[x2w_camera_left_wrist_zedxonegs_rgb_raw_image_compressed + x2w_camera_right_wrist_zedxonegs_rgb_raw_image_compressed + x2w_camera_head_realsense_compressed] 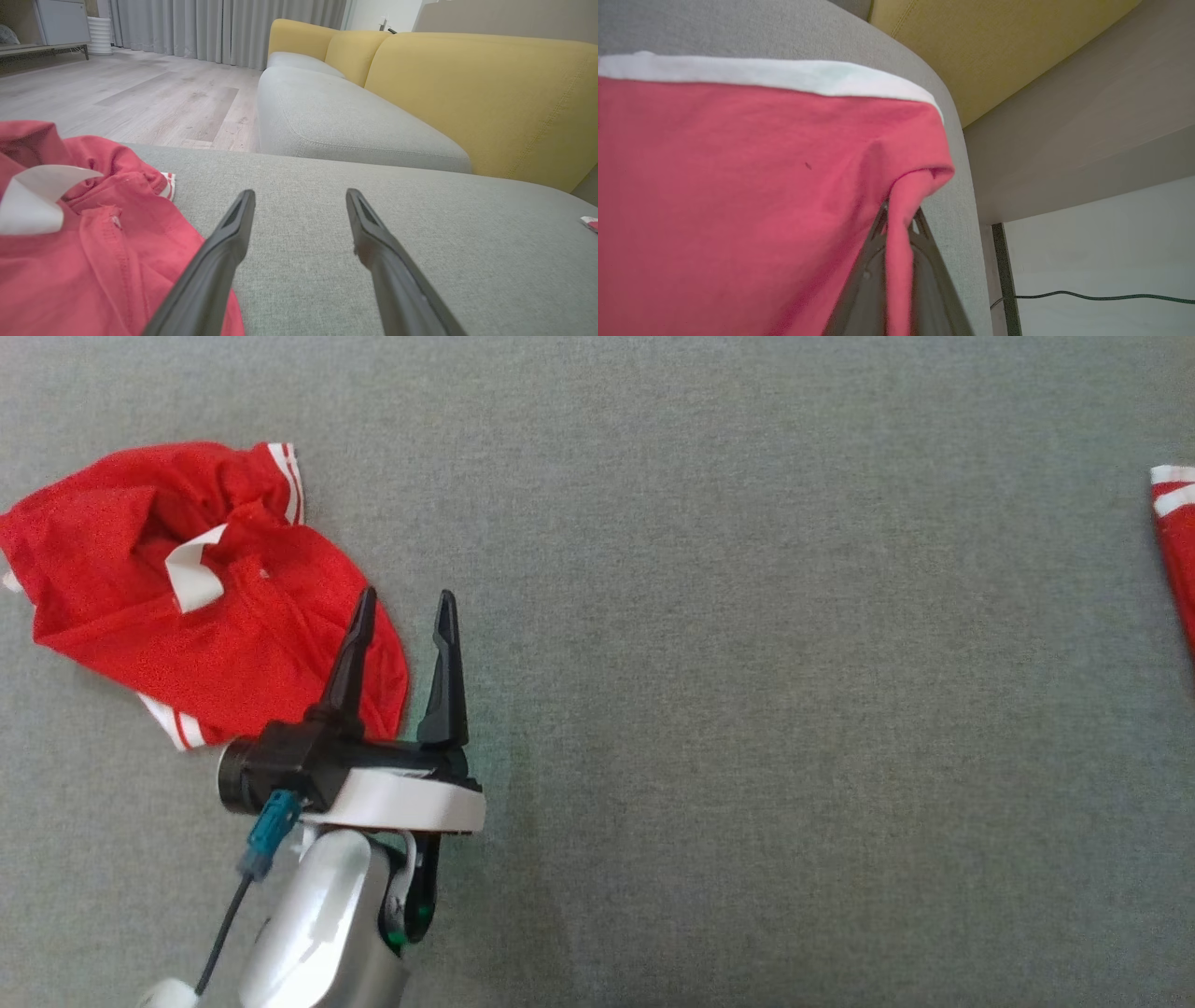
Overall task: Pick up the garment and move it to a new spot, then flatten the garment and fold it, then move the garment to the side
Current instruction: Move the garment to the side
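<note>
Head view: crumpled red garment (252, 644) with white-striped hems, upper left of frame, on the grey cushion (747, 709). The left gripper (407, 595) is at lower left, jaws spread wide with nothing between them. The garment sits just left of them, one finger overlapping its edge; contact unclear.

Right wrist view: right gripper (900, 221) at bottom centre, jaws pressed together, pinching a fold of white-edged red cloth (738, 186) that drapes across the left of frame.

Silver forearm (327, 915) carries a white collar (411, 803), black left tool (406, 593) and teal-plugged cable (224, 933)
</note>
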You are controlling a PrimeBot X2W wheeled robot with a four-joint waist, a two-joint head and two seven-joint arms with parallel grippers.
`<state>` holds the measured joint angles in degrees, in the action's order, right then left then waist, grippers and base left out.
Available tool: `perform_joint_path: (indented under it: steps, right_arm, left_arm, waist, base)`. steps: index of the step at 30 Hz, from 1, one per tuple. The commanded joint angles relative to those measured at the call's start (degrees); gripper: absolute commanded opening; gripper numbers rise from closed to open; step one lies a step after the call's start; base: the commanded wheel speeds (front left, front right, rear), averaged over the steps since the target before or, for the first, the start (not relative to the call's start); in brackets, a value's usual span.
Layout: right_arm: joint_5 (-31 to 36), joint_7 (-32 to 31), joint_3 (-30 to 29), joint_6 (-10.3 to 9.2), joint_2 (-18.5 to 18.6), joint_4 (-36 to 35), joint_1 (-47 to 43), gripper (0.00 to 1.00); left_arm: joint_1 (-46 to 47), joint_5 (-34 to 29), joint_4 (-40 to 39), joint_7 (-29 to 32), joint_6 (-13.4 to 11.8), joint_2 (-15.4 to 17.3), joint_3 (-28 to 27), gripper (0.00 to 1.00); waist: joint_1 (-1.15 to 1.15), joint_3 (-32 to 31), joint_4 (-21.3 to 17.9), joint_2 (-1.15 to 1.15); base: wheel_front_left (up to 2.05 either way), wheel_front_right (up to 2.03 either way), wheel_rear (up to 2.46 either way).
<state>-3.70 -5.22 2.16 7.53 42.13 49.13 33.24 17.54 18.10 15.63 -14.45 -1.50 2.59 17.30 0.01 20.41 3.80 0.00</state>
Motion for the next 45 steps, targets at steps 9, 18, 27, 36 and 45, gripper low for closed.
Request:
perform_joint_path:
  steps: [9, 18, 27, 36, 45]
  right_arm:
    - [6.1, -1.5, -3.9, -0.04, -4.1, -6.0, 0.4, 1.0]
    - [4.9, 0.9, -4.2, -0.04, -18.4, -25.2, -1.8, 1.0]
    - [0.4, 4.0, -6.0, -0.04, -35.9, -39.4, -10.6, 1.0]
    - [-4.6, 13.7, -3.0, -0.04, -39.2, -38.2, -22.1, 1.0]
    - [-5.5, 19.4, -2.7, -0.04, -39.2, -32.6, -30.0, 1.0]
  left_arm:
    - [0.0, -0.4, -0.9, -0.5, 0.2, 0.3, -2.5, 1.0]
    - [-3.6, -0.8, -2.2, -0.5, -0.2, 0.3, -4.4, 1.0]
    - [-7.3, -0.2, -2.3, -0.5, -0.5, 0.3, -5.0, 1.0]
    - [-10.0, 1.3, -0.7, -0.5, -0.6, 0.3, -5.7, 1.0]
    - [-11.5, 2.0, 1.4, -0.5, 0.0, 0.3, -6.2, 1.0]
  waist:
    - [-0.01, -5.4, -2.1, 0.0]
    - [-0.01, -13.5, -3.7, 0.0]
    - [-0.01, -18.9, -4.2, 0.0]
    - [-0.01, -20.4, -3.9, 0.0]
    - [-0.01, -20.7, -3.1, 0.0]
  base:
    - [0.0, 0.0, 0.0]
    - [0.0, 0.0, 0.0]
    - [0.0, 0.0, 0.0]
    - [0.0, 0.0, 0.0]
    - [0.0, 0.0, 0.0]
